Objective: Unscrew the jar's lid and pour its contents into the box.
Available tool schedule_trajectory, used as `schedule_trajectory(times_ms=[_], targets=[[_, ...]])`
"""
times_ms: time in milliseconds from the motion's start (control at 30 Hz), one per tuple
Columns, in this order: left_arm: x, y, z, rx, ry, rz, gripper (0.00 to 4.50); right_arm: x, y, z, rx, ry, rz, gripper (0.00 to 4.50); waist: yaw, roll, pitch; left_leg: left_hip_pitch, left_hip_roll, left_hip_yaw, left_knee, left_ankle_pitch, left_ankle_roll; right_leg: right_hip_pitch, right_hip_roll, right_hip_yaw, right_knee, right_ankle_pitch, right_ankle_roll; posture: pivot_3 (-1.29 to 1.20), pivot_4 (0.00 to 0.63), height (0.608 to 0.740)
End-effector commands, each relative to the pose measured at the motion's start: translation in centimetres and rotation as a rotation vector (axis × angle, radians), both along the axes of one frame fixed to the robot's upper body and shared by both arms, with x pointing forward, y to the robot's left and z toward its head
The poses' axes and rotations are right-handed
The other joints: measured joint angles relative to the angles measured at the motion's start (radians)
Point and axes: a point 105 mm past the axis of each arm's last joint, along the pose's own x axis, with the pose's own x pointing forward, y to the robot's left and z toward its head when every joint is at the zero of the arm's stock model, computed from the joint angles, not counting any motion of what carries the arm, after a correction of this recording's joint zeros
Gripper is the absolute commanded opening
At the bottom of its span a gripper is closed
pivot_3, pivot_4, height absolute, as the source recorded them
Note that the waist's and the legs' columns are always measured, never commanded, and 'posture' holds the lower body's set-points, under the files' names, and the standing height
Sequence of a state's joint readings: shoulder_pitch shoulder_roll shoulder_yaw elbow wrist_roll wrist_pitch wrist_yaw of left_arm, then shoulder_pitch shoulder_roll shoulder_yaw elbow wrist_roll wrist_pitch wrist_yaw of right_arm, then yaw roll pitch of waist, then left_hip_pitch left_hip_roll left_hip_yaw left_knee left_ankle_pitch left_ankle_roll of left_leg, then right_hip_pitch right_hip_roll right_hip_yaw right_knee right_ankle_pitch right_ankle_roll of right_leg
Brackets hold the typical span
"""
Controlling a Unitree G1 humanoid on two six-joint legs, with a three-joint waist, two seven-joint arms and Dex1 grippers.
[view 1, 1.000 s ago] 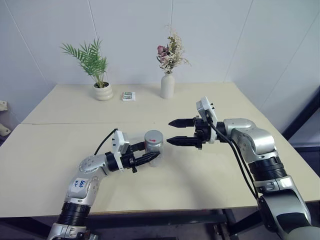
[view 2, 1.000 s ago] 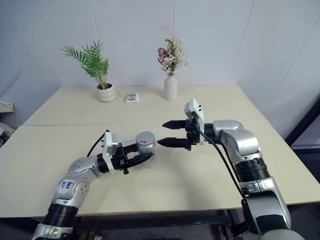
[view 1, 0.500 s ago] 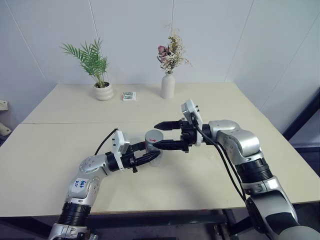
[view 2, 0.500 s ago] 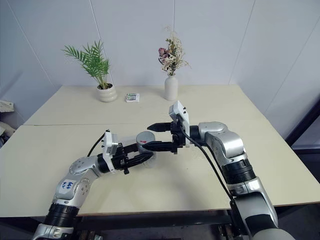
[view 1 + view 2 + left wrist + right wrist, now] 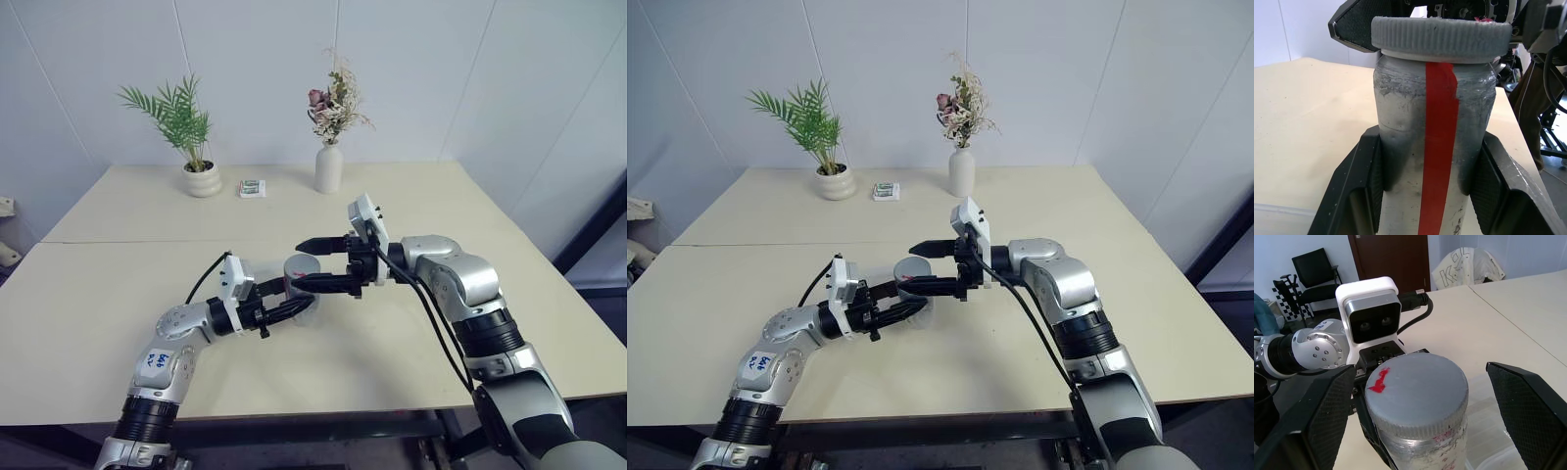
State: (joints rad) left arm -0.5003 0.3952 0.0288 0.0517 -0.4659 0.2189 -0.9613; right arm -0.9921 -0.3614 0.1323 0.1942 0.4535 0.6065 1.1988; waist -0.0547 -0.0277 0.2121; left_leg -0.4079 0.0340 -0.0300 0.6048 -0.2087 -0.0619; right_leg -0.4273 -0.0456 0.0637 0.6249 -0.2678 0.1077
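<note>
Your left gripper [image 5: 1430,205] has its fingers [image 5: 1359,196] pinched on the body of the jar [image 5: 300,290], which stands upright above the bench [image 5: 118,294], long axis vertical, red mark facing the left wrist camera. The lid [image 5: 1418,394] is on, its flat top level and bearing a red dab.

Your right gripper [image 5: 1415,401] comes in level from the robot's right, fingers [image 5: 1530,406] spread, one on each side of the lid at cap height. A gap shows on both sides in the right wrist view, so no contact yet. Judgement: the lid sits between the fingers and centred; closing straight should seat them on its ribbed rim.

The box [image 5: 1488,450] shows as a clear edge on the bench just below the jar. Contents not discernible through the clouded wall.

Far edge of the bench: plant pot [image 5: 203,180], small packet [image 5: 253,188], white vase [image 5: 328,167], all well apart. White walls behind.
</note>
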Motion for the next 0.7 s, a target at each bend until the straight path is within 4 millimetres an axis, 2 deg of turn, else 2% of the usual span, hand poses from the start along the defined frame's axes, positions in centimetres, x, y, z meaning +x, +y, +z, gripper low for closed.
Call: schedule_trajectory(times_ms=[33, 133, 367, 600, 700], targets=[[-0.5, -0.3, 1.3, -0.016, -0.058, -0.018, 1.95, -0.7, 0.5, 1.2, 0.019, -0.046, 0.041, 3.54, 0.0, 0.0, 0.0, 0.0, 0.0, 0.0, 0.0, 0.0, 0.0, 0.0, 0.0, 0.0, 0.0, 0.0, 0.0, 0.0, 0.15, 0.74], [-0.5, -0.2, 1.3, -0.016, -0.058, -0.017, 1.95, -0.8, 0.5, 1.1, 0.018, -0.044, 0.048, 2.56, 0.0, 0.0, 0.0, 0.0, 0.0, 0.0, 0.0, 0.0, 0.0, 0.0, 0.0, 0.0, 0.0, 0.0, 0.0, 0.0, 0.15, 0.74], [-0.5, -0.1, 1.3, -0.011, -0.058, -0.016, 1.95, -0.9, 0.6, 1.7, 0.057, -0.025, 0.051, 2.54, 0.0, 0.0, 0.0, 0.0, 0.0, 0.0, 0.0, 0.0, 0.0, 0.0, 0.0, 0.0, 0.0, 0.0, 0.0, 0.0, 0.15, 0.74], [-0.6, -0.1, 1.2, -0.009, -0.055, -0.019, 1.95, -2.1, 0.4, 4.6, 0.211, 0.109, 0.115, 2.54, 0.0, 0.0, 0.0, 0.0, 0.0, 0.0, 0.0, 0.0, 0.0, 0.0, 0.0, 0.0, 0.001, 0.0, 0.0, 0.0, 0.15, 0.74], [-0.7, -0.2, 1.1, -0.009, -0.053, -0.021, 1.95, -2.3, 0.2, 5.0, 0.222, 0.11, 0.109, 2.54, 0.0, 0.0, 0.0, 0.0, 0.0, 0.0, 0.0, 0.0, 0.0, 0.0, 0.0, 0.0, 0.001, 0.0, 0.0, 0.0, 0.15, 0.74]])
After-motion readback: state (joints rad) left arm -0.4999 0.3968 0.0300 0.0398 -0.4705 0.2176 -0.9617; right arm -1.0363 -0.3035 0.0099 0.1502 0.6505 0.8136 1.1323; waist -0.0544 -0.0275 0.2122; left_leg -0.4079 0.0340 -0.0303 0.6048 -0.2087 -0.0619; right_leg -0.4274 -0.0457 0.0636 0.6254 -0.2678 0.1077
